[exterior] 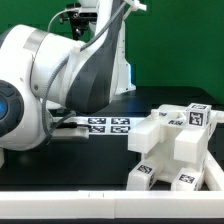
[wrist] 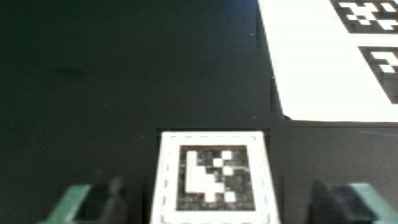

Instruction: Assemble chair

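No container shows in either view; everything lies loose on the black, matte desk [exterior: 70, 175]. In the exterior view the chair [exterior: 175, 145] is a cluster of white, blocky plastic pieces on the exterior view's right, stacked and pressed together in steps, each face square-edged and some carrying small black-and-white square tags. Behind them the marker board [exterior: 100, 125], a thin flat white strip printed with two rows of tags, lies flat on the desk and runs toward the exterior view's left, where the large glossy white arm [exterior: 50, 85] covers its end. A green wall stands at the back. In the wrist view a narrow white piece [wrist: 214, 170] with one tag on its upper face lies between the two translucent, greenish fingertips [wrist: 75, 200] of the hand [wrist: 214, 205]; dark gaps show on both sides, so the fingers stand apart from it, released and grasping nothing. A corner of the marker board appears in that view too, well apart from the piece.
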### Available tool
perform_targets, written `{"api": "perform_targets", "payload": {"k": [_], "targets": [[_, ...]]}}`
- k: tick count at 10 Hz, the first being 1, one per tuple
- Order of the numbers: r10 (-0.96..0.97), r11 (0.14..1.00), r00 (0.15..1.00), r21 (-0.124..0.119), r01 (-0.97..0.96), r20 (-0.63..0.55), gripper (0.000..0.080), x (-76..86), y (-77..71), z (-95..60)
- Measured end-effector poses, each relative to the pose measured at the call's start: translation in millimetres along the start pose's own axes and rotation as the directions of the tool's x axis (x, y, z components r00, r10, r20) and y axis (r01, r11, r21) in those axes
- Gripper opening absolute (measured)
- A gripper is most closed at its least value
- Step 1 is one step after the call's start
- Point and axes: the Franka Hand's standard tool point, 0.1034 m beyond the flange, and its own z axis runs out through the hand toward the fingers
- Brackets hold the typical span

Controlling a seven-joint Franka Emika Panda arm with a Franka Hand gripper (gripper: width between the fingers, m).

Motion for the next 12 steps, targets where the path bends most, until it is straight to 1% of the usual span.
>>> {"api": "perform_targets", "payload": {"k": [1,2,3,4,5,6,7,8,9,10,11,12], "targets": [[0.000,1.000,1.000,0.000,0.000,0.000,0.0359,0.1,0.0,0.2],[0.000,1.000,1.000,0.000,0.000,0.000,0.0359,0.0,0.0,0.1],[0.000,1.000,1.000,0.000,0.000,0.000,0.0281,0.0,0.0,0.0],[-0.001,1.000,1.000,-0.003,0.001,-0.005,0.0282,-0.1,-2.1,-2.7],[-0.008,1.000,1.000,-0.010,0.008,-0.022,0.0282,-10.0,-15.3,-21.3],[-0.015,1.000,0.999,-0.013,0.015,-0.040,0.0282,-26.6,-29.3,-44.7],[-0.005,1.000,0.996,-0.018,0.003,-0.084,0.0282,-36.7,-40.1,-66.1],[-0.003,1.000,0.986,-0.020,0.000,-0.165,0.0282,-48.9,-55.3,-92.4],[-0.020,0.999,0.965,-0.029,0.013,-0.260,0.0282,-65.1,-67.1,-111.6],[-0.033,0.999,0.951,-0.031,0.024,-0.308,0.0282,-75.7,-72.9,-114.9],[-0.037,0.999,0.923,-0.040,0.023,-0.384,0.0282,-68.6,-69.8,-116.1],[-0.041,0.999,0.895,-0.045,0.023,-0.445,0.0284,-67.5,-69.0,-118.5]]}}
